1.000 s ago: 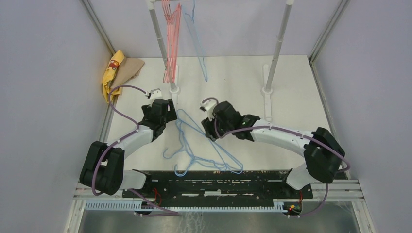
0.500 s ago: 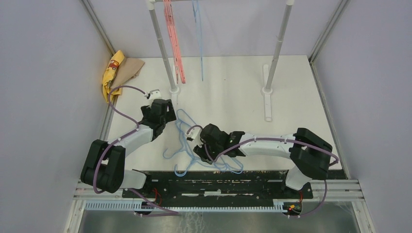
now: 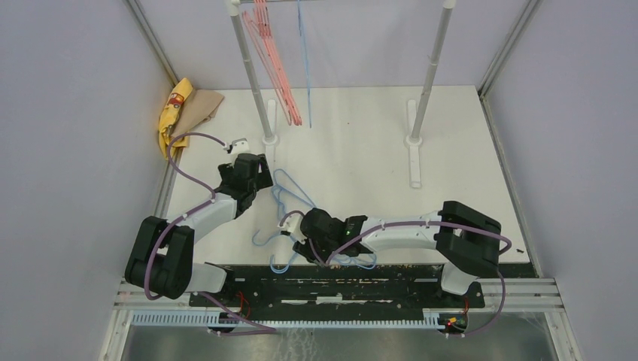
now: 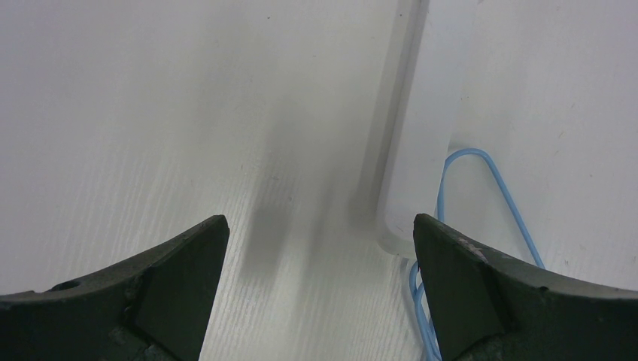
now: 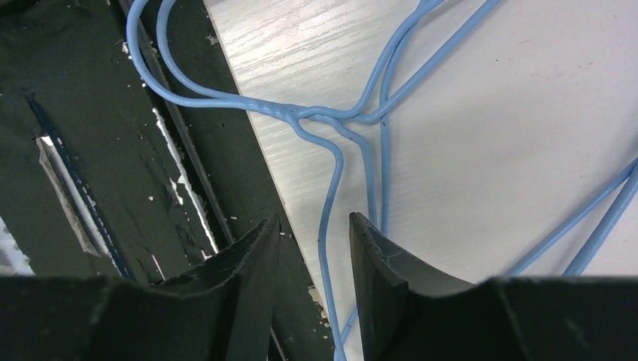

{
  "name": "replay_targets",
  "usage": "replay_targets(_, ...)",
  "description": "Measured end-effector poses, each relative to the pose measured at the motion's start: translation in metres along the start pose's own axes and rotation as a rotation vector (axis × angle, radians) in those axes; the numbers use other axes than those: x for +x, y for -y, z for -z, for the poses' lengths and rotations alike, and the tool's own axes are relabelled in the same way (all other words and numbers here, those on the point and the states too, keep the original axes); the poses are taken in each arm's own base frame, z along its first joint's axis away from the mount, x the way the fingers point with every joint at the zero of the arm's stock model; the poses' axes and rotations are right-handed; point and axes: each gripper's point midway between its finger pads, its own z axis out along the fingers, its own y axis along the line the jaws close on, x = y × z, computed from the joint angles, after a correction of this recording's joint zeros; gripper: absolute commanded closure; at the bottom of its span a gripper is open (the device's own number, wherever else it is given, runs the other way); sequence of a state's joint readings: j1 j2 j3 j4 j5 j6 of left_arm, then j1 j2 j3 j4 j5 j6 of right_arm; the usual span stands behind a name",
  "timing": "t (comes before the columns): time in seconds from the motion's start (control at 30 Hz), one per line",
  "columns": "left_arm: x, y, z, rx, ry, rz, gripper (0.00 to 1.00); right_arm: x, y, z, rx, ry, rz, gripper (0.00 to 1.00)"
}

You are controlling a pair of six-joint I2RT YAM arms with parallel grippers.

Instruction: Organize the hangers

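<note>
Several pink-red hangers [image 3: 275, 69] and one light blue hanger [image 3: 305, 60] hang on the rack at the back. More light blue hangers [image 3: 288, 197] lie tangled on the table, reaching the near edge. My right gripper [image 3: 304, 239] is low over this pile. In the right wrist view its jaws [image 5: 314, 218] are slightly apart, with one blue wire [image 5: 329, 188] running between them, below the twisted neck [image 5: 301, 114]. My left gripper [image 3: 252, 177] is wide open and empty [image 4: 320, 219] above the table. A blue hanger loop [image 4: 496, 177] lies to its right.
The rack has two white poles [image 3: 252, 68] [image 3: 432, 68] on white feet [image 4: 421, 150]. A yellow cloth [image 3: 174, 109] and a brown cloth [image 3: 202, 109] lie at the back left. A black base plate [image 3: 421, 274] runs along the near edge and shows in the right wrist view [image 5: 113, 150].
My right arm has swung from mid-table toward the near left, down onto the blue hanger pile. The hanging hangers have swung on the rack. The left arm has not moved.
</note>
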State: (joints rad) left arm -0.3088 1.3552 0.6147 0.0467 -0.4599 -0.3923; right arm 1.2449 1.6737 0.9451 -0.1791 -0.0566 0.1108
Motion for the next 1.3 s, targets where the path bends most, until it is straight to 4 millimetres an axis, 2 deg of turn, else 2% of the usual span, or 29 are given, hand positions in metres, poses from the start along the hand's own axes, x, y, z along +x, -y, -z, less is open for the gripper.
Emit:
replay_targets(0.2,0.0,0.0,0.0,0.0,0.0,0.0,0.01,0.011,0.004,-0.014,0.028,-0.029,-0.016,0.59)
replay_targets(0.43,0.0,0.0,0.0,0.0,0.0,0.0,0.01,0.006,0.014,-0.019,0.092,-0.002,-0.043,0.76)
replay_targets(0.6,0.0,0.0,0.0,0.0,0.0,0.0,0.01,0.006,0.015,-0.019,0.119,0.019,-0.058,0.97)
replay_targets(0.67,0.0,0.0,0.0,0.0,0.0,0.0,0.01,0.008,0.018,-0.015,0.14,0.026,-0.058,0.99)
replay_targets(0.83,0.0,0.0,0.0,0.0,0.0,0.0,0.01,0.012,0.032,0.003,0.218,0.052,-0.074,1.0)
replay_targets(1.03,-0.001,0.0,0.001,0.0,0.002,0.001,0.01,-0.007,0.043,0.031,0.282,0.13,-0.087,1.0)
replay_targets(1.2,-0.003,0.0,0.003,0.002,0.008,0.004,0.01,-0.017,0.057,0.07,0.312,0.201,-0.139,0.99)
replay_targets(1.3,-0.003,0.0,0.003,0.003,0.008,0.004,0.01,-0.015,0.085,0.104,0.346,0.261,-0.244,0.99)
